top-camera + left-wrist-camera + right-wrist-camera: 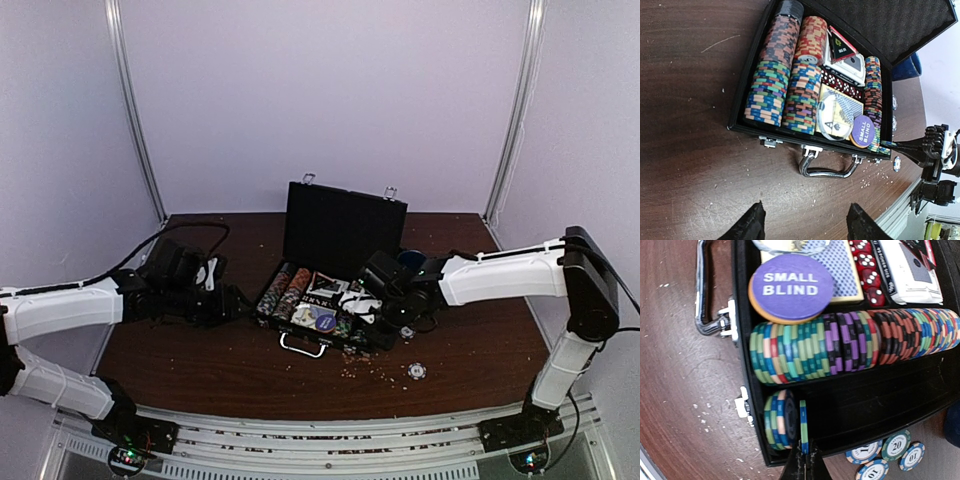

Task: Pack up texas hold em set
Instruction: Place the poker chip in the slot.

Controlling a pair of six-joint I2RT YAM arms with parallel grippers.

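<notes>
The black briefcase (345,232) stands open mid-table, lid upright, silver handle (303,346) toward me. It also shows in the left wrist view (742,95) and the right wrist view (742,270). Rows of striped poker chips (766,92), card decks (842,62), red dice (866,270) and a purple "SMALL BLIND" button (791,286) lie inside. My right gripper (804,454) is shut on a green-and-blue chip (803,425), held on edge in the mostly empty outer chip slot beside a short stack (777,420). My left gripper (805,220) is open and empty over bare table, to the left of the case.
Loose chips (890,452) lie on the table beside the case's right wall. One more chip (416,371) lies near the front right. A dark blue cup (410,258) stands behind the right gripper. Crumbs are scattered by the handle. The table's front edge is close.
</notes>
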